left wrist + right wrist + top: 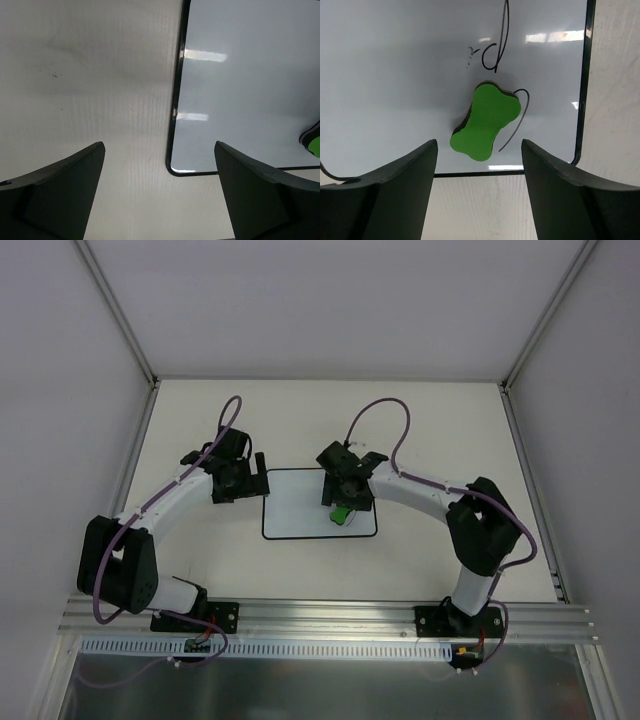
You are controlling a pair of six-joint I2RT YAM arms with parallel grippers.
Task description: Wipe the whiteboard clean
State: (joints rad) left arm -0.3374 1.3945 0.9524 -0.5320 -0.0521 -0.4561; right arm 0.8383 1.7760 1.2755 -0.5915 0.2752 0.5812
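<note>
Whiteboard (295, 512) lies flat mid-counter (430, 430), between the two arms. Green eraser (485, 122) rests on the board close to its near rim, right of centre, set at a slant. Right tool (479, 142) straddles the eraser, fingers spread wide, a gap showing on each side. Thin dark pen curves (496, 50) run beside and beyond the eraser. Left tool (159, 146) sits at the board's left rim, spread and holding nothing, with one finger over the counter and the other over the board.

Left claw (159, 146) above the table (90, 75), fingers wide apart; whiteboard (240, 100) corner between them; green eraser (315, 145) at right edge
</note>
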